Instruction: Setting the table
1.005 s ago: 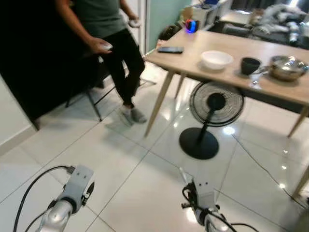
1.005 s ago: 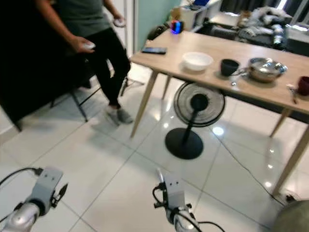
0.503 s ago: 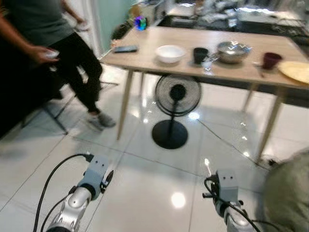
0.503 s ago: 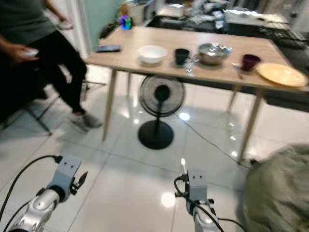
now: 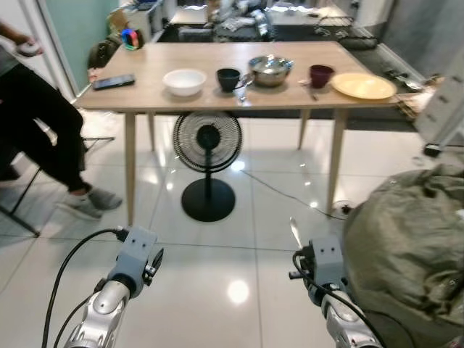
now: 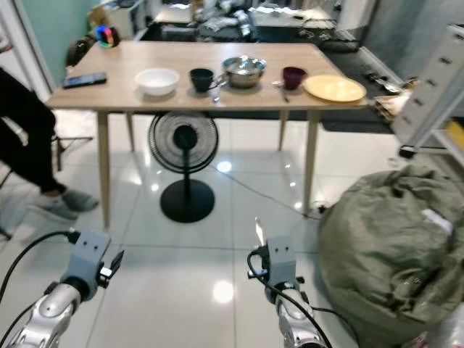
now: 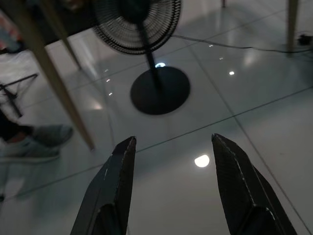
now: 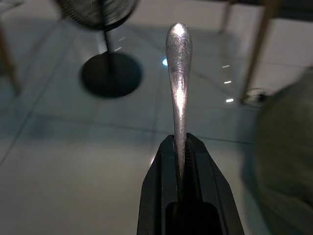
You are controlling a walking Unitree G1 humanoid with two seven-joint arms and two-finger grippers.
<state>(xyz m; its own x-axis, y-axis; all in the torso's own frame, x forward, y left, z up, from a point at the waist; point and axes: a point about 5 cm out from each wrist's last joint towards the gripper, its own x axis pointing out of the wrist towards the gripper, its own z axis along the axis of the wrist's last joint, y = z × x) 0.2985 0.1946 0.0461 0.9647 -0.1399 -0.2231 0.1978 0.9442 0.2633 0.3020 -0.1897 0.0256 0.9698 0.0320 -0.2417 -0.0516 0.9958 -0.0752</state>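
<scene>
A seated person's leg point(image 5: 43, 138) shows at far left. The left pincer point(image 7: 171, 147) hangs low over the floor with fingers spread, holding nothing. Ahead, the desk point(image 5: 145, 98) carries a phone point(image 5: 114, 81), white bowl point(image 5: 184, 81), dark cup point(image 5: 228, 78), steel bowl point(image 5: 270, 70), maroon cup point(image 5: 321, 75) and yellow plate point(image 5: 363, 85); a fan point(image 5: 208, 145) stands beneath. The right pincer point(image 8: 182, 147) is clamped on a spoon point(image 8: 178, 58), beside a green beanbag point(image 5: 413, 254).

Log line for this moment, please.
left gripper open, empty | right gripper shut on metal utensil handle | wooden table ahead, dishes on it
</scene>
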